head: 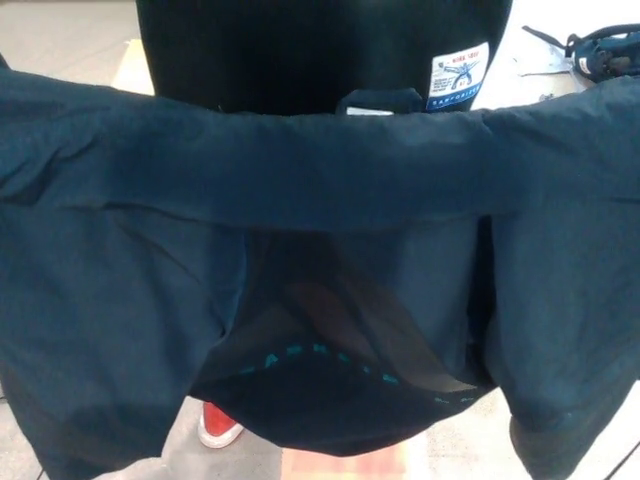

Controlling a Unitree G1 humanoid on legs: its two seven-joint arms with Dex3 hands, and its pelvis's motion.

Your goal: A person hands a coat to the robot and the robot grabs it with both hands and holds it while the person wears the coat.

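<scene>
A dark navy coat [300, 180] is stretched wide across nearly the whole head view, its collar edge running left to right near the top. Its lining hangs open in the middle, with teal lettering [320, 355] low down. A white and blue label [458, 76] shows on the person's dark clothing above the collar. Neither of my hands shows; the cloth hides whatever holds the coat up. Under the coat's lower edge a person's red shoe [218, 425] stands on the floor.
Pale floor [60, 40] shows at the top left. At the top right a dark blue object with straps [605, 50] lies on a white surface. A red-orange patch [350, 465] marks the floor at the bottom centre.
</scene>
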